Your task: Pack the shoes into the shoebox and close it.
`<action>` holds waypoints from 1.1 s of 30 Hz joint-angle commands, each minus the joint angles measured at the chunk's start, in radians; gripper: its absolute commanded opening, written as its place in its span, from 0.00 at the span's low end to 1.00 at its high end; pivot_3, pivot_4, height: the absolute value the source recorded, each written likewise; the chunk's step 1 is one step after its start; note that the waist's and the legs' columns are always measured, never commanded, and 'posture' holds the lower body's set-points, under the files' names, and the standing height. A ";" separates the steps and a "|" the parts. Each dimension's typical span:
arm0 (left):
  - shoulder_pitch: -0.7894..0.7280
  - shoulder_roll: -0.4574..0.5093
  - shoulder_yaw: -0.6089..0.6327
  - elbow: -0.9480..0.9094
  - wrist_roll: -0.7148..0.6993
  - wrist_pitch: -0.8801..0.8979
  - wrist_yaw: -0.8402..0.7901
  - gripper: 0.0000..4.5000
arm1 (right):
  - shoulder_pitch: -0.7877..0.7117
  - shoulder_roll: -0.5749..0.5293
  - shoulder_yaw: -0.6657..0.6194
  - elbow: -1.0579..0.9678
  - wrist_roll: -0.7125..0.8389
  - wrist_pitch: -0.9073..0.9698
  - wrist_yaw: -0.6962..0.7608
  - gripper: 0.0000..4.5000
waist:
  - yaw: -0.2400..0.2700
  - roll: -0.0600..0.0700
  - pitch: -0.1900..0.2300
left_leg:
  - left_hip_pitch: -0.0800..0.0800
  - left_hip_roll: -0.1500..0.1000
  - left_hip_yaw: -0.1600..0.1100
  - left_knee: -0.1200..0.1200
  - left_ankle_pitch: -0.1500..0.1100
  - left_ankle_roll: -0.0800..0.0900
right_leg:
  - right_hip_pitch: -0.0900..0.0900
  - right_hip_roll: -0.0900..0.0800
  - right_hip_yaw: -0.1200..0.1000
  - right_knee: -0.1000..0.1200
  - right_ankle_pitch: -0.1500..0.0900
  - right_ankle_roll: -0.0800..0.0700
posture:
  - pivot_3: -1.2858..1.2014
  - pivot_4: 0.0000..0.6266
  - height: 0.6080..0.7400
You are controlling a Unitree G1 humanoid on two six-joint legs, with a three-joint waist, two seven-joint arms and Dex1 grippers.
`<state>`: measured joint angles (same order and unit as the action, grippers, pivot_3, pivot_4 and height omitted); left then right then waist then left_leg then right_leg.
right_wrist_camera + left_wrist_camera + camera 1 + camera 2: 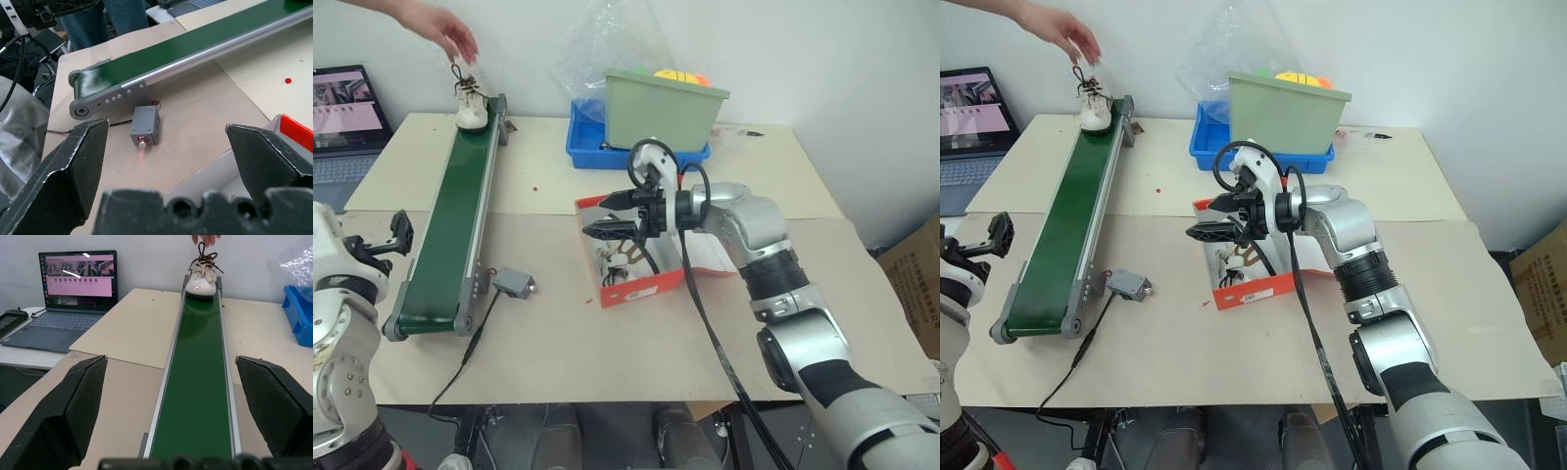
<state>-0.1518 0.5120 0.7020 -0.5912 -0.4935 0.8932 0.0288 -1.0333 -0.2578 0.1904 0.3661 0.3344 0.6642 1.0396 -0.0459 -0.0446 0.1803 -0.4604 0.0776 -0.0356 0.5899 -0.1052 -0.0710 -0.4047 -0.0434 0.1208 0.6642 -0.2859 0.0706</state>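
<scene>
Shoe (470, 106) at conveyor's (450, 235) far end may overrun the spread left hand (181, 406); right hand (607, 213), also spread, hangs over the shoebox (636, 286).

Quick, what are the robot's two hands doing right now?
Left hand: open, holding nothing.
Right hand: open, holding nothing, over the shoebox.

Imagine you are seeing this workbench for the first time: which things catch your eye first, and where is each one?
The long green conveyor belt runs up the table's left side, and at its far end a person's hand sets down a white shoe by its laces. Mid-table lies the open red shoebox, one shoe already inside, with the right gripper hovering open above it. Behind stand a green bin and a blue tray.
</scene>
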 commanded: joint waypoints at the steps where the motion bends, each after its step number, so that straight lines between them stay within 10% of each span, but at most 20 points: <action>1: -0.010 0.020 0.011 -0.019 0.019 -0.026 0.000 1.00 | 0.006 -0.004 -0.011 -0.041 0.007 0.005 -0.003 1.00 | 0.000 0.000 0.000 | 0.000 0.000 0.000 0.000 0.000 0.000 | 0.000 0.000 0.000 0.000 0.000 0.000 | 0.52 0.24 1.00; 33: -0.089 0.023 -0.131 0.315 0.096 -0.239 -0.117 1.00 | 0.089 0.031 0.009 -0.342 0.105 0.215 -0.093 1.00 | 0.002 0.000 0.000 | 0.000 0.000 0.000 0.000 0.000 0.000 | 0.000 0.000 0.000 0.000 0.000 0.000 | 0.52 0.24 1.00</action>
<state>-0.2247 0.5127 0.5801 -0.2810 -0.4151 0.6838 -0.0782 -0.9357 -0.2228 0.2207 0.0687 0.4156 0.8762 0.9537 -0.0440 -0.0448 0.1802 -0.4604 0.0777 -0.0356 0.5897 -0.1052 -0.0710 -0.4050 -0.0434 0.1206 0.6643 -0.2859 0.0706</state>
